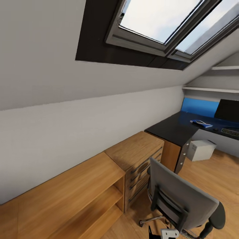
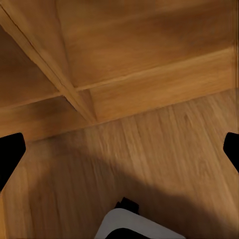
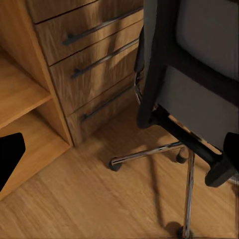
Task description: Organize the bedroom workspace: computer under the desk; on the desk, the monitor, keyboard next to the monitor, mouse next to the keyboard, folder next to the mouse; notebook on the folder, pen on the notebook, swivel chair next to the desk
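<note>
Swivel chair (image 3: 194,84) stands just ahead of the spread right gripper (image 3: 119,149), at one o'clock; desk (image 1: 172,127) lies beyond it.

A low wooden cabinet (image 1: 63,189) with open shelves stands against the white wall (image 1: 66,132), adjoining a wooden drawer unit (image 1: 139,159) with dark bar handles. A skylight window (image 1: 172,23) is set in the sloped ceiling above. The floor (image 1: 219,172) is wood plank.
</note>
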{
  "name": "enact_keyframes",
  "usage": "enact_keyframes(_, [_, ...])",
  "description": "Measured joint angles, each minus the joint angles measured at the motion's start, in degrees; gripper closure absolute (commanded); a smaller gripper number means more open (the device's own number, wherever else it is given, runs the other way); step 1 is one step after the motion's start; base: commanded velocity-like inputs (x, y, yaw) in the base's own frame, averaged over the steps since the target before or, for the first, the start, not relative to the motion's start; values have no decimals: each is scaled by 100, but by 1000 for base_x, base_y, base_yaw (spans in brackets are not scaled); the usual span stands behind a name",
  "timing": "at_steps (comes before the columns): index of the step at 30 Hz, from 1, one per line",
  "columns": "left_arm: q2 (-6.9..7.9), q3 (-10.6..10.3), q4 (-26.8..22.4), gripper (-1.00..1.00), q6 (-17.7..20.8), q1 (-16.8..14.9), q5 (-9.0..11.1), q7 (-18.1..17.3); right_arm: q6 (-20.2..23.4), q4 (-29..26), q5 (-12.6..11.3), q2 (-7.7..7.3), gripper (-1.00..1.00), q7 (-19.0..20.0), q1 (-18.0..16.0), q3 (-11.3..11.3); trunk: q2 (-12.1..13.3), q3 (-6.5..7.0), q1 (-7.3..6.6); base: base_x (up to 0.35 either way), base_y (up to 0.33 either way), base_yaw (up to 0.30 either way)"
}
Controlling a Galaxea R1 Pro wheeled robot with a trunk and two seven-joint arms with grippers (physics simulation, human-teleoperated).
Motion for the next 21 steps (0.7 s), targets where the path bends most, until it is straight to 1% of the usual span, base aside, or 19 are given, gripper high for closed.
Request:
enact_keyframes(13, [0,0,1,-100,3,0,1,0,9,0,-6,0,-100,-9,0,-4,0,0,0,0,7,-299])
enact_keyframes(21, [0,-1,1,-100,3,2,2,0,178,-6,-90,8,-100,-90,0,-40,0,-7,0,0,0,-285])
